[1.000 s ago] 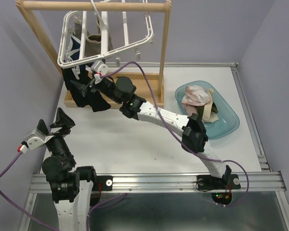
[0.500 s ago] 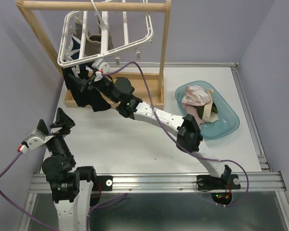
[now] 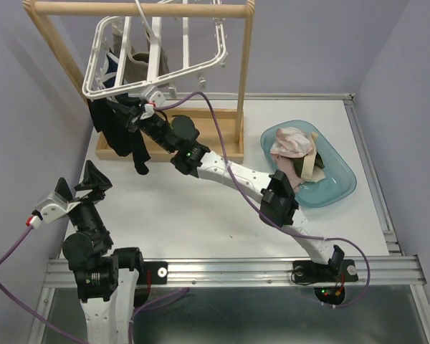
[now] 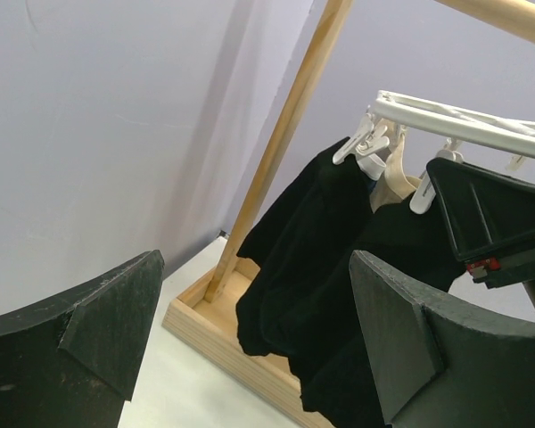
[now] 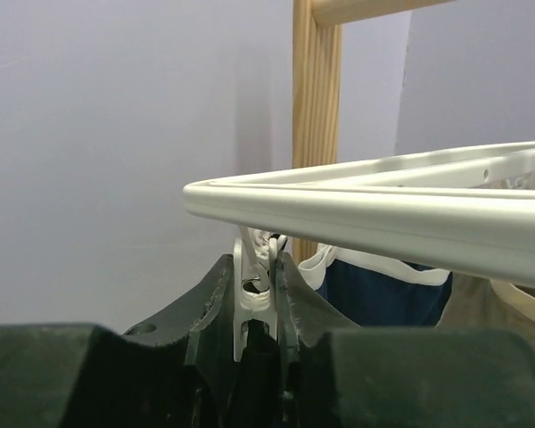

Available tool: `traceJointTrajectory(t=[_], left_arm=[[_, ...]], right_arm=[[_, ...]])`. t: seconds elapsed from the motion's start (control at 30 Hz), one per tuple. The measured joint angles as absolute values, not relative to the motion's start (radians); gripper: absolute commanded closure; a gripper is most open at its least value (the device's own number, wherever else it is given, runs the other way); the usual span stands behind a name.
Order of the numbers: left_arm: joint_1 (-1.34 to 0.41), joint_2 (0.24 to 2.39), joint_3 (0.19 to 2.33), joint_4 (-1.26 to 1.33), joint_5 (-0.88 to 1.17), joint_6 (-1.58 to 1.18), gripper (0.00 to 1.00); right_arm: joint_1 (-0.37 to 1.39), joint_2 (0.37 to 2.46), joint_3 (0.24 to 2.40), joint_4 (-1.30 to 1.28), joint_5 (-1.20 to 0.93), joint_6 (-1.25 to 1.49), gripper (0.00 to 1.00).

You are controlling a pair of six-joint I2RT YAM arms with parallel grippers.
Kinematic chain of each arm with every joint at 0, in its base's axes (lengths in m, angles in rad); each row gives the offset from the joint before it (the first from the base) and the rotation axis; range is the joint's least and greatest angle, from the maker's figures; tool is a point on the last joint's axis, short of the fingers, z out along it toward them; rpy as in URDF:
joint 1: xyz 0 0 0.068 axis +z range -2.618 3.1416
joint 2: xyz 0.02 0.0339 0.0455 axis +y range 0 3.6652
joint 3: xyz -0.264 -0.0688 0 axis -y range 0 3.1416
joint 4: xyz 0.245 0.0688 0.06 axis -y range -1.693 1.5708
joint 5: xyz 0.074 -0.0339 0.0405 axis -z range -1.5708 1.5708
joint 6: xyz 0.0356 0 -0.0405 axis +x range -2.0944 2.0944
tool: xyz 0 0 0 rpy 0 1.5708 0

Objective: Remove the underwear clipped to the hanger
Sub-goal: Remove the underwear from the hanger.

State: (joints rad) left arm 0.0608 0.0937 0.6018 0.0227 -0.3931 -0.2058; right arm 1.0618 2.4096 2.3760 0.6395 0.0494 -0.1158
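The white hanger (image 3: pixel 158 64) hangs from the wooden rail, and its rim bar (image 5: pixel 383 209) crosses the right wrist view. Black underwear (image 3: pixel 122 136) droops from its near-left corner and also shows in the left wrist view (image 4: pixel 339 259). Navy underwear with white trim (image 5: pixel 383 290) and a cream piece (image 3: pixel 140 68) hang behind it. My right gripper (image 3: pixel 132 115) sits under that corner. Its fingers are shut on a white clip (image 5: pixel 250 303) that holds the black cloth. My left gripper (image 3: pixel 75 186) stands open low at the left, apart from the cloth, with nothing between its fingers (image 4: pixel 254 267).
The wooden rail stand (image 3: pixel 244 72) has a box base (image 3: pixel 201 147) under the hanger. A teal basin (image 3: pixel 337 183) at the right holds several loose garments (image 3: pixel 294 147). Lilac walls close in on the left and back.
My right gripper closed on the clip at the hanger's corner. The black underwear now hangs narrower and straighter. The left arm has not moved.
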Motion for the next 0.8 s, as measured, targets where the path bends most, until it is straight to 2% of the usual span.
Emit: traceJointTrajectory(t=[0.1,0.17,0.23,0.27,0.33,0.4,0.63,0.67,0.77,0.8], left_arm=[[0.061,0.094,0.602,0.023,-0.393,-0.205,0.03],[0.061,0.094,0.602,0.023,-0.393,-0.204,0.03],[0.061,0.094,0.602,0.023,-0.393,-0.203,0.03],[0.061,0.094,0.602,0.023,-0.393,-0.203,0.03],[0.061,0.094,0.602,0.023,-0.393,-0.202,0.03],[0.061,0.094,0.602,0.023,-0.393,-0.202,0.03],[0.061,0.094,0.602,0.023,-0.393,-0.199,0.03],[0.061,0.094,0.602,0.023,-0.392,-0.199,0.03],[0.061,0.094,0.601,0.023,-0.393,-0.199,0.03],[0.061,0.094,0.601,0.023,-0.392,-0.199,0.03]], right_arm=[[1.062,2.41,2.381,0.642,0.04,-0.111,0.92],[1.062,2.41,2.381,0.645,0.034,-0.111,0.93],[1.062,2.41,2.381,0.645,0.028,-0.11,0.83],[1.062,2.41,2.381,0.645,0.026,-0.11,0.67],[1.062,2.41,2.381,0.646,0.027,-0.107,0.6],[1.061,2.41,2.381,0.648,0.027,-0.106,0.57],[1.06,2.407,2.367,0.664,0.004,-0.114,0.3],[1.06,2.403,2.355,0.664,-0.005,-0.116,0.29],[1.06,2.394,2.321,0.664,-0.023,-0.121,0.09],[1.06,2.385,2.3,0.663,-0.031,-0.129,0.08]])
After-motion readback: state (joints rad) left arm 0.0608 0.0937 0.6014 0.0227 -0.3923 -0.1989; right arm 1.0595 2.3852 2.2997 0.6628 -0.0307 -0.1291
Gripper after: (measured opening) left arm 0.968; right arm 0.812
